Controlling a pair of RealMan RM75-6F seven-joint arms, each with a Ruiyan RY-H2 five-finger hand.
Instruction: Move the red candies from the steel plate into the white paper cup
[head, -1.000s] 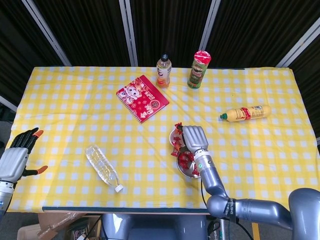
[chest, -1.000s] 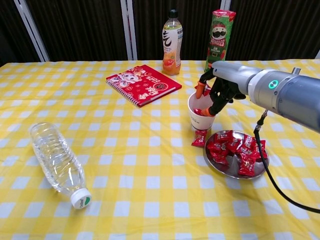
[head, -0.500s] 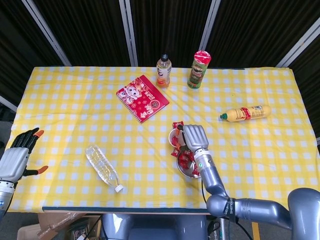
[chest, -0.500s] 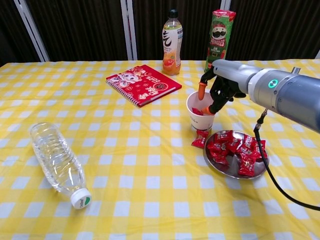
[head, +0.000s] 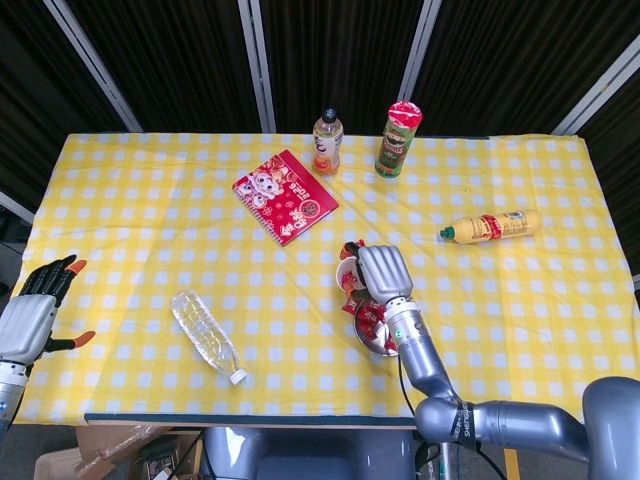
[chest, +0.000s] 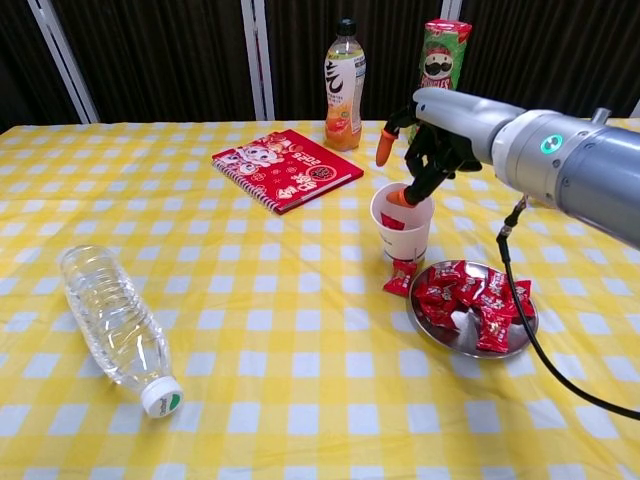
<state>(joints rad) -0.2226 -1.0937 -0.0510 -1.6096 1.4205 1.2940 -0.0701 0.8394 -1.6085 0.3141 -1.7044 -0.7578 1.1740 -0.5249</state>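
1. Since a second ago the right hand (chest: 432, 140) has risen from the cup (chest: 402, 222); its fingers were down inside the rim and now hang above it, with one orange fingertip (chest: 398, 197) just at the rim.
2. That hand holds nothing, its fingers loosely apart and pointing down (the thumb tip is at the cup's mouth).
3. In the cup a red candy (chest: 392, 221) shows against the inner wall.
4. One more candy (chest: 401, 277) lies on the cloth (chest: 300, 330), between the cup's foot and the plate (chest: 452, 336).
5. On the plate sits a heap of red candies (chest: 470, 297), just right of and nearer than the cup.
6. From the head view the right hand (head: 378, 270) covers most of the cup (head: 346, 274), and the plate (head: 366, 338) is partly hidden under the wrist.
7. At the table's near left edge the left hand (head: 32, 314) is open, fingers spread, touching nothing.
8. Elsewhere on the cloth: a clear bottle (chest: 112, 325) on its side, a red notebook (chest: 286, 168), a juice bottle (chest: 343, 86) and a Pringles can (chest: 438, 62) upright at the back.
9. A yellow bottle (head: 492, 226) lies on its side to the right (seen only from the head view).
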